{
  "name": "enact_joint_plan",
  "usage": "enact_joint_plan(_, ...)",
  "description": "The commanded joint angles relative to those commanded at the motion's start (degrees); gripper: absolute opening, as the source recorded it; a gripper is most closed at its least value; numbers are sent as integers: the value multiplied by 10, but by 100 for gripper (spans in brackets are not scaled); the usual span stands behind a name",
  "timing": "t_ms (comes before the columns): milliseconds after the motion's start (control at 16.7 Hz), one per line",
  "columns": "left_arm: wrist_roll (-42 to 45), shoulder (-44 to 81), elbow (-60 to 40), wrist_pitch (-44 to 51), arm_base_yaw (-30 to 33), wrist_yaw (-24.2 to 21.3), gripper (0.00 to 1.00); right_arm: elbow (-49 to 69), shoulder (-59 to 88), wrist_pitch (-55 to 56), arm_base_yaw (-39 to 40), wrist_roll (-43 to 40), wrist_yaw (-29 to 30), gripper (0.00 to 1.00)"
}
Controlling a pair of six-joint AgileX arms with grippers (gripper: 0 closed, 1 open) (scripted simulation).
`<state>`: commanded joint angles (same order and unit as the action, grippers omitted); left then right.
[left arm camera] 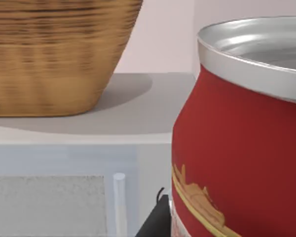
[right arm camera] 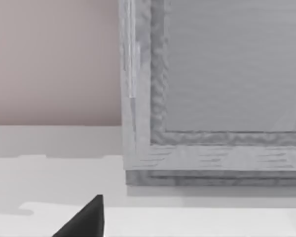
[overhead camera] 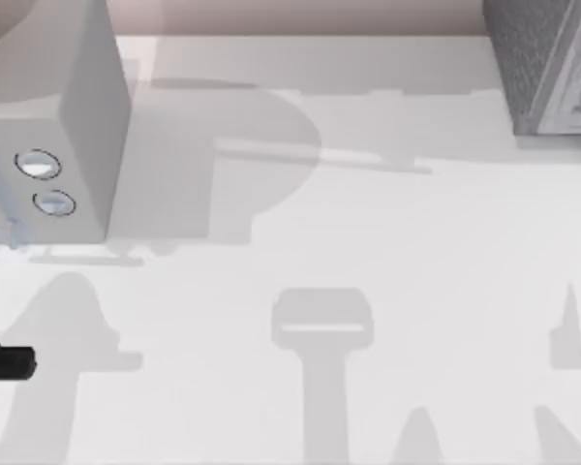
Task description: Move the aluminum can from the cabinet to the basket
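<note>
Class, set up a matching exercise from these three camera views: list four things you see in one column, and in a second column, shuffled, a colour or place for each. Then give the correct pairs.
Things:
1. aluminum can
2. basket
3. appliance with two round knobs
4. grey textured box

Descriptions:
A. at the top view's far right corner
B. woven, golden brown, on a pale shelf
C. red body with a silver top
D. at the top view's left edge

Pairs: 1-C, 2-B, 3-D, 4-A
</note>
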<state>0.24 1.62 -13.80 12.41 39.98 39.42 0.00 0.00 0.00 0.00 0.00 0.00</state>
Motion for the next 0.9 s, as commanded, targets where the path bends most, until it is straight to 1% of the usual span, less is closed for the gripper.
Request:
enact_joint_plan(120, -2, 20, -24, 3, -25, -18, 0, 0, 0, 0, 0, 0, 0, 100)
enact_joint_plan(240, -2, 56, -67, 8, -72, -53, 0, 0, 0, 0, 0, 0, 0, 100)
enact_joint_plan(360, 2, 115, -128, 14, -139, -108, 0, 0, 0, 0, 0, 0, 0, 100)
enact_joint_plan(420, 4, 151, -166, 17, -178, -143, 0, 0, 0, 0, 0, 0, 0, 100)
enact_joint_plan(600, 18, 286, -303, 24, -303, -276, 0, 0, 0, 0, 0, 0, 0, 100)
enact_joint_plan(900, 53, 579, -580, 33, -498, -544, 0, 0, 0, 0, 0, 0, 0, 100)
